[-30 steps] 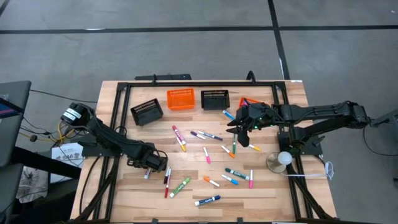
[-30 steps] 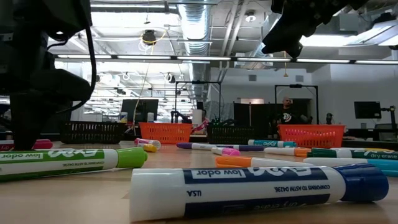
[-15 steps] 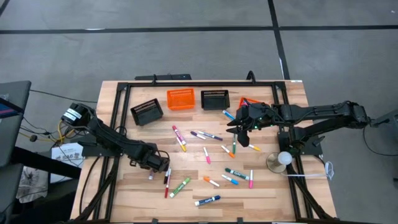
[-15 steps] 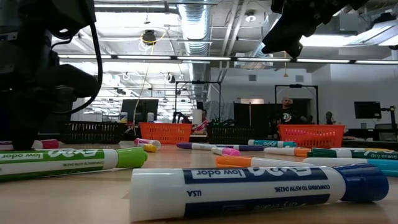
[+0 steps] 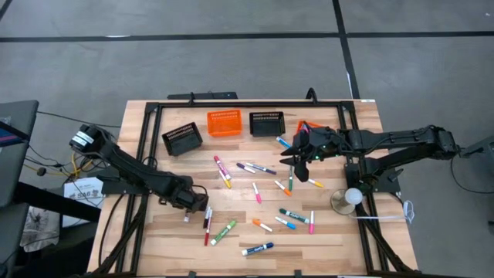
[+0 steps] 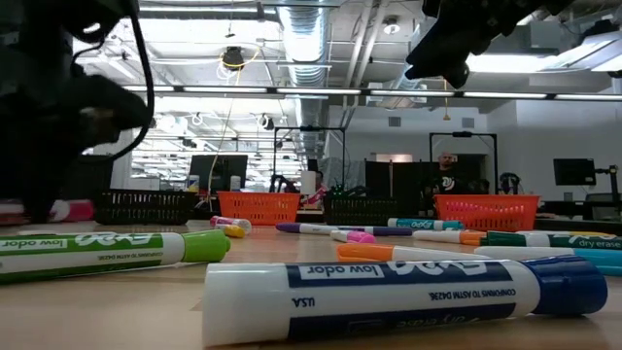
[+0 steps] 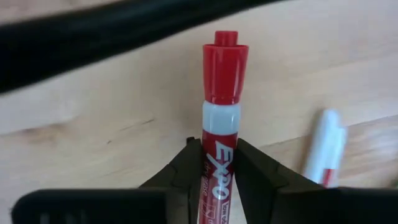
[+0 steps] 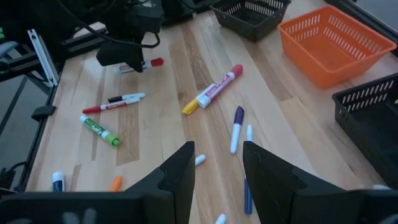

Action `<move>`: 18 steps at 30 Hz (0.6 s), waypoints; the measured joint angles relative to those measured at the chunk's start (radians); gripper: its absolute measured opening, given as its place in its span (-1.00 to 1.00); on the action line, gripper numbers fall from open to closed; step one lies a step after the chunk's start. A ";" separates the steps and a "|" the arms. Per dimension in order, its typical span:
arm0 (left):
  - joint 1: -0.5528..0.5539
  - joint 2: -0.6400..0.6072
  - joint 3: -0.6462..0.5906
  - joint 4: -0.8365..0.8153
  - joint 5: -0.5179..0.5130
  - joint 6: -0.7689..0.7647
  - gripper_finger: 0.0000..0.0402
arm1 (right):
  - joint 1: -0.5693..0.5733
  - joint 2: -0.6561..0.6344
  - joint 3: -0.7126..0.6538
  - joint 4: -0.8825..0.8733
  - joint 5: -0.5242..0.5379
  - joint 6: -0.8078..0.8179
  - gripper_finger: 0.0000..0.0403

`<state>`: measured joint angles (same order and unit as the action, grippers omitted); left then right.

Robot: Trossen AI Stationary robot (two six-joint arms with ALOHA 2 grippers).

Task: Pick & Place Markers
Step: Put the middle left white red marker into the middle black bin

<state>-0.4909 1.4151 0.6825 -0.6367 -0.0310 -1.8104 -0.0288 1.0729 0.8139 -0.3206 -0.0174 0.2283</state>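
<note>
Left gripper [image 7: 219, 163] pinches a red marker [image 7: 221, 93] low over the table [image 5: 340, 239], near seven o'clock. Lifting should go straight up, clear of the white marker [image 7: 323, 146] alongside. Right gripper [image 8: 217, 163], fingers apart, empty, hovers near two o'clock.

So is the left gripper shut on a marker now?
Yes. In the left wrist view the left gripper is shut on the red marker, fingers pressing both sides.
</note>
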 joint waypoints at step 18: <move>0.039 -0.339 0.003 0.252 -0.689 0.191 -0.63 | 0.000 0.016 0.000 0.106 -0.139 0.007 -0.38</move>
<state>-0.4520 1.0762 0.6853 -0.3852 -0.7202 -1.6196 -0.0288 1.0891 0.8138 -0.2149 -0.1567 0.2356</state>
